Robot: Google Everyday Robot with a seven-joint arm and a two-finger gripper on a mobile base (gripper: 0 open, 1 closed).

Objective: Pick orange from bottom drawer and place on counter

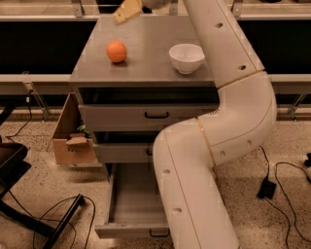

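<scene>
The orange (116, 51) rests on the grey counter (146, 36), left of centre, with nothing touching it. My gripper (127, 10) is at the top edge of the view, above and behind the orange, well clear of it, open and empty. The bottom drawer (129, 204) is pulled out near the floor and what I can see of its tray is bare; my white arm (209, 160) hides its right part. Its black handle (159, 234) shows at the front.
A white bowl (186, 57) stands on the counter to the right of the orange. An open cardboard box (73, 138) sits on the floor left of the cabinet. Cables (58, 214) and a black stand (12, 165) lie at lower left, and a power brick (267, 187) at right.
</scene>
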